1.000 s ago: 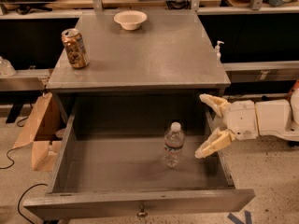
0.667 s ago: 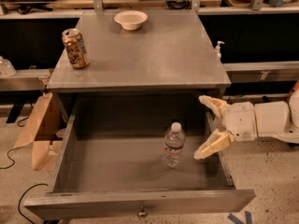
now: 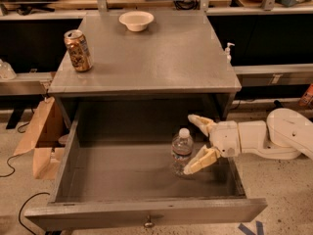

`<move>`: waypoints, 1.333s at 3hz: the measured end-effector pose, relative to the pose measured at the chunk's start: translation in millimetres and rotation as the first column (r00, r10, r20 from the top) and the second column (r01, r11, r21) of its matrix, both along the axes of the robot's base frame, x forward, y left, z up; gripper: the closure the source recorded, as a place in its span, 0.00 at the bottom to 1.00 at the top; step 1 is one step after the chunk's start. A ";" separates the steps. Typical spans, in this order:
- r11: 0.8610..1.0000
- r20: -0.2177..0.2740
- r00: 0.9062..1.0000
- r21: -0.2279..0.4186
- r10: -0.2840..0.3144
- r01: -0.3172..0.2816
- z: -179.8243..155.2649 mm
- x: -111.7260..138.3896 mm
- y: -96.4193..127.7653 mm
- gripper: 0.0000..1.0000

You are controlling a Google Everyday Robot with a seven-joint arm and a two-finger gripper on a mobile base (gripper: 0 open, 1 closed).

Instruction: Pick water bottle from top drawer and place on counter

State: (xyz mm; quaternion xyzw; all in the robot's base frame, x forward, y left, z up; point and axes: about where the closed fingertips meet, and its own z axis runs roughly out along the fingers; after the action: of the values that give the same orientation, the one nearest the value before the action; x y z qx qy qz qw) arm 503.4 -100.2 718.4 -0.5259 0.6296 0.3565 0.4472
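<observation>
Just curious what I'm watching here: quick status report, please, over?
Gripper in top drawer, right side, fingers open beside water bottle. Bottle upright, not yet lifted. Nothing between them; can and bowl on counter.

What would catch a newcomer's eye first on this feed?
The white end effector, spread open, reaches in from the right over the pulled-out drawer, right beside the upright water bottle near the drawer's right side. On the counter above, a gold-brown can stands at the left edge and a white bowl sits at the back.
</observation>
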 end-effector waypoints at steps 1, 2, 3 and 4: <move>0.998 -0.024 0.999 0.048 0.037 -0.036 -15.3 0.8 17.0 0.18; 0.992 -0.044 0.996 0.105 0.081 -0.076 -20.9 -7.0 37.7 0.41; 0.985 -0.056 0.993 0.145 0.104 -0.095 -16.0 -12.6 54.3 0.65; 0.988 -0.060 0.995 0.136 0.075 -0.066 21.7 3.8 63.3 0.88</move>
State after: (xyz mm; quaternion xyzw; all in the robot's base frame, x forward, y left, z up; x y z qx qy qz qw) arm 507.2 -36.9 740.1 -0.5047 0.5994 0.4305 0.4478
